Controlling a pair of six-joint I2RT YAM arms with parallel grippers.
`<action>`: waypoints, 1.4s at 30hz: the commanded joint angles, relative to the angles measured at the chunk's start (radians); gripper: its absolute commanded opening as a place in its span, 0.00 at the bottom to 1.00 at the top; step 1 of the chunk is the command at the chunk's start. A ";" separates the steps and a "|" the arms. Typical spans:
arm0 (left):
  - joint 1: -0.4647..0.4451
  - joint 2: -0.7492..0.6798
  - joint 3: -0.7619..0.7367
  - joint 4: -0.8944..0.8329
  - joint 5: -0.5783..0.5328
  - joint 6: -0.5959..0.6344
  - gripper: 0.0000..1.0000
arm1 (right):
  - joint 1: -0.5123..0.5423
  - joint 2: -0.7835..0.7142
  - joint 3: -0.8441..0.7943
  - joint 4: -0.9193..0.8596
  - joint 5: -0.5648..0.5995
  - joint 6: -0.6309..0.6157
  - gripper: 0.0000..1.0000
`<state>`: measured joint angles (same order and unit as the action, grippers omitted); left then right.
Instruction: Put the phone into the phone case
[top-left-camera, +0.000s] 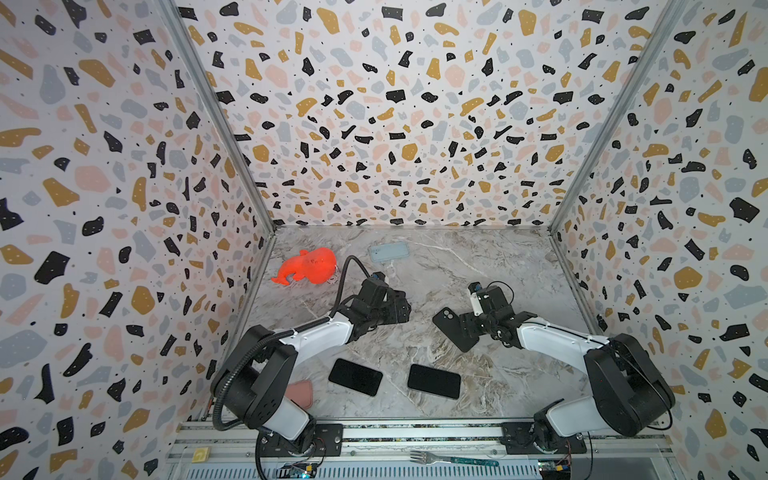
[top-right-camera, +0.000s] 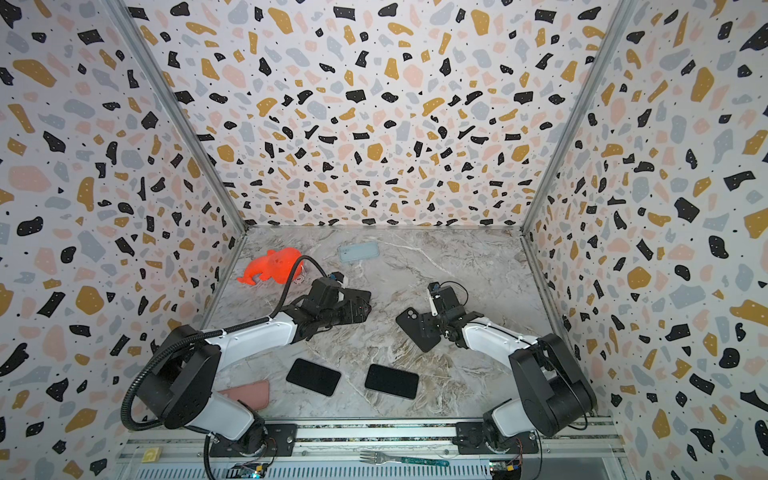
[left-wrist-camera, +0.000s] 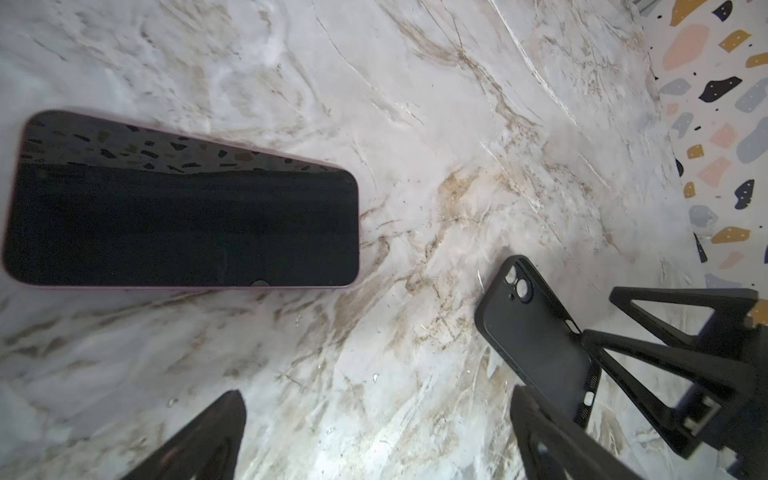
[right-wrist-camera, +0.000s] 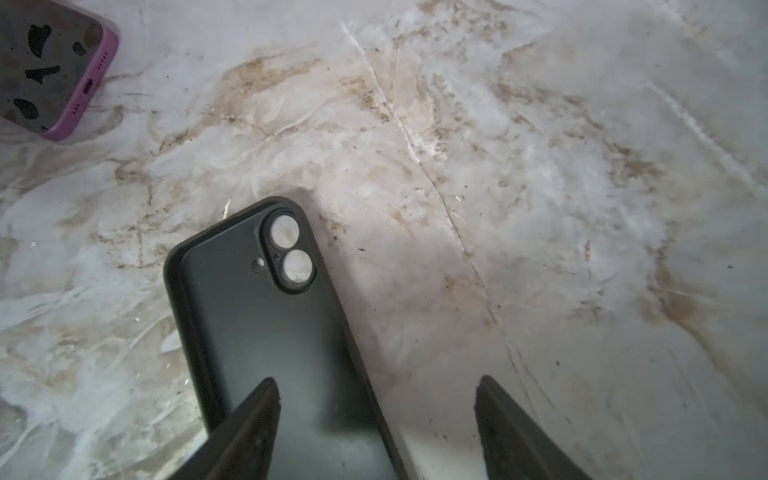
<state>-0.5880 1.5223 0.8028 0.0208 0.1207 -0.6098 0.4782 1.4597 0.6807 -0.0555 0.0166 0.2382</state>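
left jaws: spread wide, empty, over bare desk (top-left-camera: 436, 282), likely waiting to fetch a phone | phone (top-left-camera: 355, 376), second phone (top-left-camera: 434, 381): flat, screens up, nearer the arm bases than both jaws | case (top-left-camera: 453, 330): flat beneath right jaws | right jaws: parted, straddling case rim, no grip yet, probably to steady it

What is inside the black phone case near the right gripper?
Nothing: the black phone case looks empty, and the marble table shows through its lens holes. The end under the right gripper is covered.
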 joint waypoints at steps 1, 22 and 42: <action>-0.013 -0.038 -0.025 0.018 0.044 0.029 1.00 | 0.003 0.013 0.039 -0.032 0.000 -0.016 0.70; -0.024 -0.061 -0.068 0.015 0.050 0.029 1.00 | 0.004 0.110 0.064 -0.029 -0.110 0.027 0.34; -0.024 -0.073 -0.110 0.057 0.066 0.002 1.00 | 0.025 0.030 0.046 -0.058 -0.088 0.214 0.08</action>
<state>-0.6071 1.4792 0.7044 0.0406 0.1761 -0.5968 0.4904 1.5280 0.7246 -0.0830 -0.0883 0.3862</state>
